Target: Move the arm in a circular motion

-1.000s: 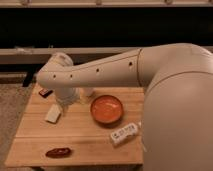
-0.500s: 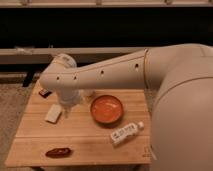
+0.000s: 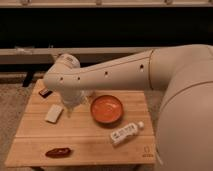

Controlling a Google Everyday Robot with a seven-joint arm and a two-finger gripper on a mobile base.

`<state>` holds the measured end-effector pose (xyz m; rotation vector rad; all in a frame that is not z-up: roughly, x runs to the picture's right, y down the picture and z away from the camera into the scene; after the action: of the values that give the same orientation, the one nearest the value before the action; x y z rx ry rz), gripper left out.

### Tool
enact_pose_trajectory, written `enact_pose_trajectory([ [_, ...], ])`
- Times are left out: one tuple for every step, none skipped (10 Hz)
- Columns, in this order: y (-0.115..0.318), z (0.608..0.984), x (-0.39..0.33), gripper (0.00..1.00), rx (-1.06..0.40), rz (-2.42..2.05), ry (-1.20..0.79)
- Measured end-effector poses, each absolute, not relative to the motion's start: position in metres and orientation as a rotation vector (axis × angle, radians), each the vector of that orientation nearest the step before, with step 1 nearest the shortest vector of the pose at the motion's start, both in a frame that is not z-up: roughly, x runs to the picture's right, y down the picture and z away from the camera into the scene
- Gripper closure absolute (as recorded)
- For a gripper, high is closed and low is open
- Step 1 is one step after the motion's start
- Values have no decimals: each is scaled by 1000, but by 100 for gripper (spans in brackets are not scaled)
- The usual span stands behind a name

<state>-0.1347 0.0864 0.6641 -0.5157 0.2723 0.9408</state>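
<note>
The cream-white arm (image 3: 115,72) reaches from the right edge across to the left over a wooden table (image 3: 85,142). Its bulbous elbow (image 3: 65,75) hangs above the table's back left part. From there a narrow white tip points down, and the gripper (image 3: 70,107) is at its end, well above the tabletop between a white packet (image 3: 54,113) and an orange bowl (image 3: 106,109). It holds nothing that I can see.
A white bottle (image 3: 124,133) lies on its side at the front right of the table. A dark red-brown item (image 3: 58,152) lies at the front left. A small dark object (image 3: 45,92) sits at the back left corner. A dark bench runs behind.
The elbow and tip have shifted a little to the right, toward the bowl. The thick upper segment has drawn back to the right, showing more of the table around the bottle.
</note>
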Motion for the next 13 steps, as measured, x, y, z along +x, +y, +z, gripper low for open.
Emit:
enact_pose_trajectory([
  [86, 664, -137, 35, -516, 941, 268],
  [86, 665, -131, 35, -513, 944, 271],
  [86, 665, -125, 35, -509, 949, 274],
  [86, 665, -123, 35, -508, 951, 272],
  [85, 665, -124, 35, -508, 951, 269],
  [86, 664, -126, 35, -508, 949, 266],
  [85, 665, -123, 35, -506, 953, 266],
  [85, 664, -118, 35, -503, 957, 265],
  [85, 664, -114, 35, -501, 963, 264],
  [85, 664, -115, 35, -501, 962, 261],
  [85, 664, -113, 35, -500, 963, 262],
  [85, 664, -112, 35, -498, 964, 261],
  [85, 664, -110, 35, -496, 967, 260],
])
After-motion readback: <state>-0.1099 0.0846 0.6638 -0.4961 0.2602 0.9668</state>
